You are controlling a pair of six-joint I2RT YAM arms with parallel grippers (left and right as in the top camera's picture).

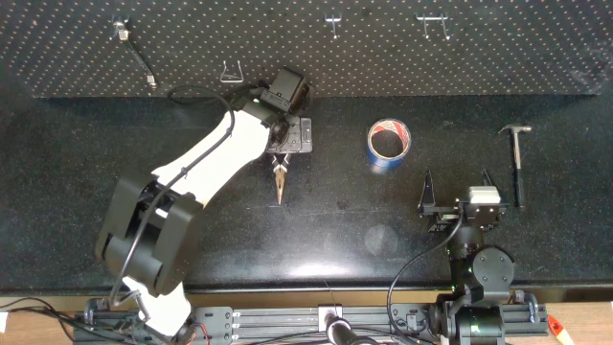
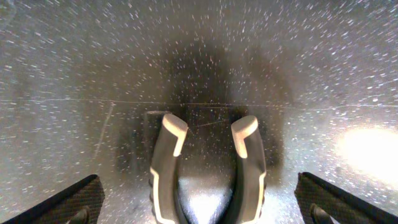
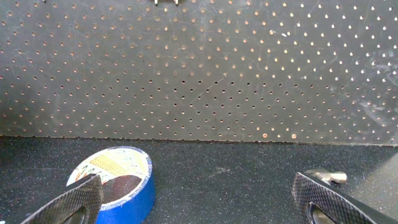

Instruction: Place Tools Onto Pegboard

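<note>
Pliers (image 1: 280, 184) lie flat on the black table (image 1: 335, 240), nose pointing toward the arm bases and handles toward the pegboard (image 1: 383, 57), a little left of the table's middle. The left gripper (image 1: 287, 142) hangs directly over the handle end. In the left wrist view its two dark fingers (image 2: 62, 205) stand wide apart at either side, and the two pale, curved handles (image 2: 166, 158) sit between them, touching neither finger. How high the gripper hangs over the handles is hard to judge from these views. A blue-rimmed roll of tape (image 1: 388, 143) lies flat to the right of the pliers, well apart from them, and a hammer (image 1: 517, 163) lies farther right with its head toward the pegboard. The right gripper (image 1: 458, 189) is held near its own base, between the tape and the hammer, facing the pegboard; its jaws are spread wide with nothing between them. The pegboard stands along the far edge of the table and carries several bare metal hooks (image 1: 333, 23) along its top. A thin dark item, perhaps a cable or a slim tool (image 1: 139, 53), hangs at its left end.
</note>
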